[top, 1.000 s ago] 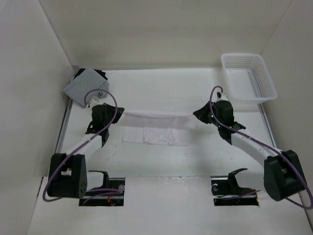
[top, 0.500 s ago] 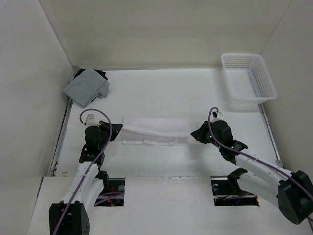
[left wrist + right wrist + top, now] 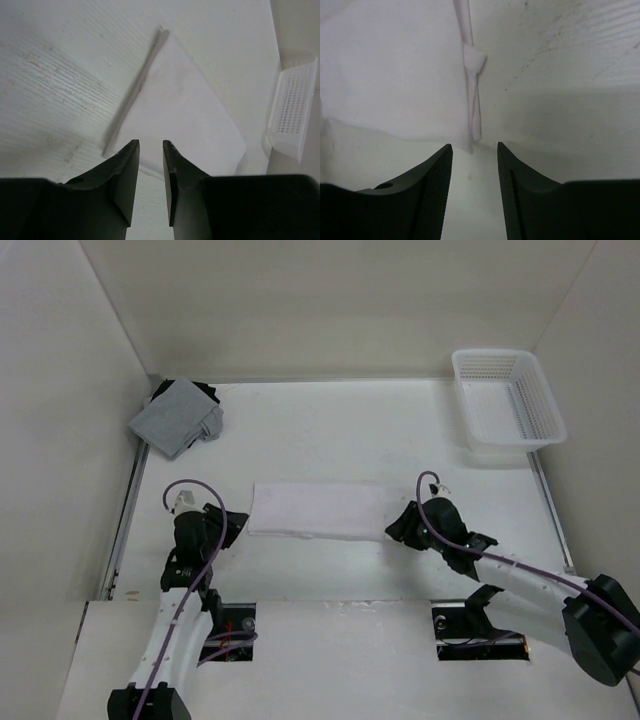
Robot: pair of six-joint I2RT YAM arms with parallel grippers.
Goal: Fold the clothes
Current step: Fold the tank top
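Tank top (image 3: 318,510) dropped flat, long axis left-right

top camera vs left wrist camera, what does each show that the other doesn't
Top camera only: the right gripper, open by the white top, and the grey folded garment in the far left corner. Left wrist only: the left gripper close up, jaws apart with nothing between. Both: the white top lying flat and the basket.
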